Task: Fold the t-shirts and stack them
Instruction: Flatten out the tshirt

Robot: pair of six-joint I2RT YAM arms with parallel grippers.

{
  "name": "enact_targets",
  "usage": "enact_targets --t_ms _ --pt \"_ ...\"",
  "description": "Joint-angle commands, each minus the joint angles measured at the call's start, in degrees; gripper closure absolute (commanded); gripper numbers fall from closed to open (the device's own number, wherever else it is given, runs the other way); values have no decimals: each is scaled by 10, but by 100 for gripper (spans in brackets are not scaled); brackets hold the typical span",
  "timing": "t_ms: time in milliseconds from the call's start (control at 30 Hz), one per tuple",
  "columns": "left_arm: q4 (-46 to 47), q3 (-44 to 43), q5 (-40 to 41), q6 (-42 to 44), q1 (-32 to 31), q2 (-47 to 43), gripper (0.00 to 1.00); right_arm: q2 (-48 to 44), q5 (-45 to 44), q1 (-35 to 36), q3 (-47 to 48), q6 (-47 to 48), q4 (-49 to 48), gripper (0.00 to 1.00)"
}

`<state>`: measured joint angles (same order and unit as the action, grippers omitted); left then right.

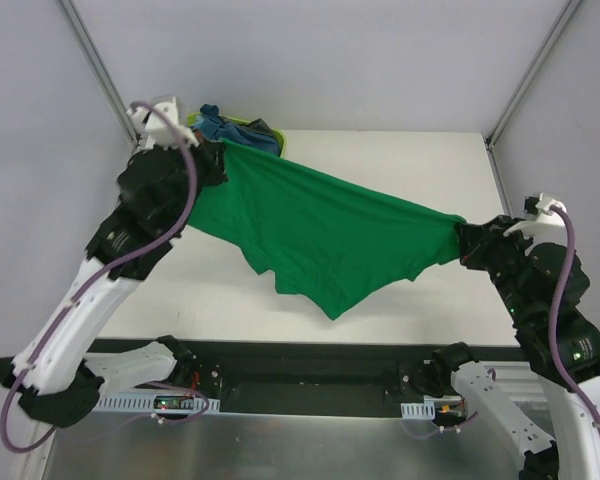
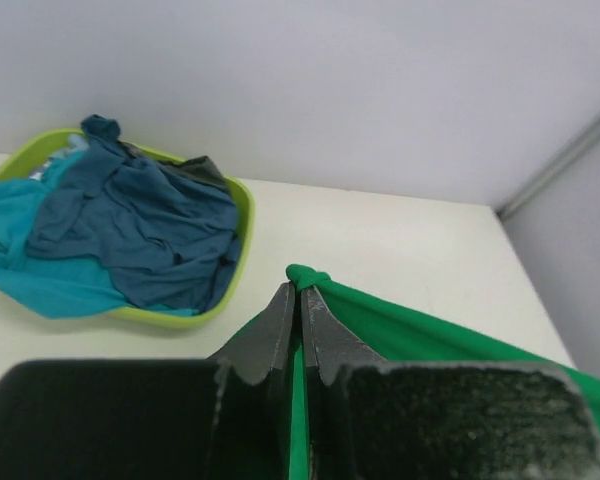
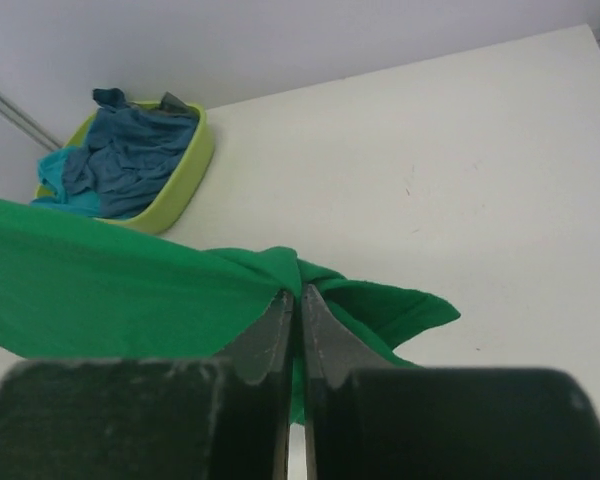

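The white desk (image 1: pixel 430 170) is carrying everything. The green shirt (image 1: pixel 310 235) is hanging above it, stretched in a long band from near the far left corner across to the right edge. Its middle is sagging, and a pointed fold is dropping toward the near edge; whether that tip is touching the desk cannot be told.

The left arm (image 1: pixel 90 290) is reaching up from the near left corner to the shirt's far left end. The right arm (image 1: pixel 555 300) is reaching in at the right edge to the other end.

The basket (image 2: pixel 242 215) is sitting at the far left corner, just behind the left end of the green shirt. A crumpled blue shirt (image 2: pixel 140 220) is lying on top of the pile in it. A turquoise shirt (image 2: pixel 20 250) is spilling over the basket's rim beneath it, and a bit of grey shirt (image 2: pixel 202 172) is showing at the back.

The left fingers (image 2: pixel 292 305) are pressing together on a bunched corner of the green shirt, with a small knot of cloth poking out at their tips. The right fingers (image 3: pixel 283 315) are pinching the opposite end, nearly closed. Cloth is gathering at their tips, and a loose flap is spreading out to one side over the desk.
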<state>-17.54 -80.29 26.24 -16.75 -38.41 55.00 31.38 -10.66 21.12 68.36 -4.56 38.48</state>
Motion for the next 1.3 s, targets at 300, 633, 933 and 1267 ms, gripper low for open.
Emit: enact_targets --t_ms 300,633,933,1267 --pt "-27 -223 -118 44 98 493 91 214 -69 -36 -211 -95 -57 85" --pt "-80 -223 -200 43 36 468 1 328 -88 -97 -161 -75 -52 3" --pt "-35 175 -226 -118 -80 244 1 168 -140 -104 -249 -58 -74 4" --pt "12 305 -219 -269 -154 265 10 110 -137 -106 -285 -35 -108 4"
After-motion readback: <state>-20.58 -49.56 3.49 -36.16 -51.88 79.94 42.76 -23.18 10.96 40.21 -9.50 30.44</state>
